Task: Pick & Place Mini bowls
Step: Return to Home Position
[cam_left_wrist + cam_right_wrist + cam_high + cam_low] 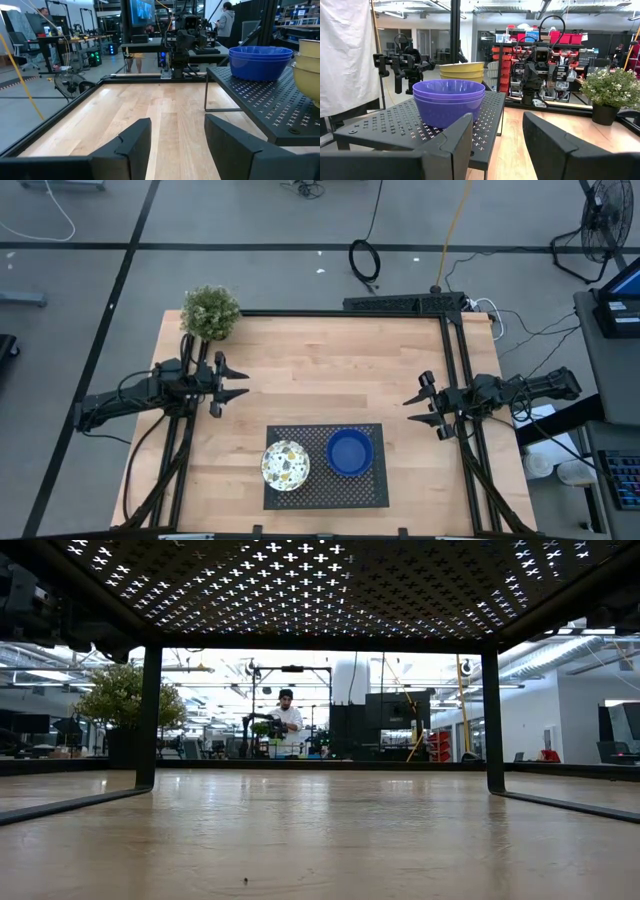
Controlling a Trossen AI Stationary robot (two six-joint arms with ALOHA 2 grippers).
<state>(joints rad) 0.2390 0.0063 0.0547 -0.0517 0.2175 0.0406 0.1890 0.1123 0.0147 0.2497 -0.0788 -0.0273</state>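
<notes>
A stack of blue mini bowls (349, 451) and a stack of white speckled mini bowls (285, 465) stand side by side, each resting on its base, on a black perforated stand (325, 492) at the table's near edge. The left wrist view shows the blue stack (260, 61) and, beside it, the pale stack (307, 65). The right wrist view shows the blue stack (449, 102) in front of the pale one (462, 72). My left gripper (240, 383) hovers open at the table's left edge. My right gripper (412, 408) hovers open at the right edge. Both point level toward the table's middle.
A leafy potted plant (210, 312) stands at the table's far left corner. A black frame (452, 330) runs along the far and right edges. Bare wood (330, 375) lies between the grippers. In the low view a person (288, 720) stands in the room beyond.
</notes>
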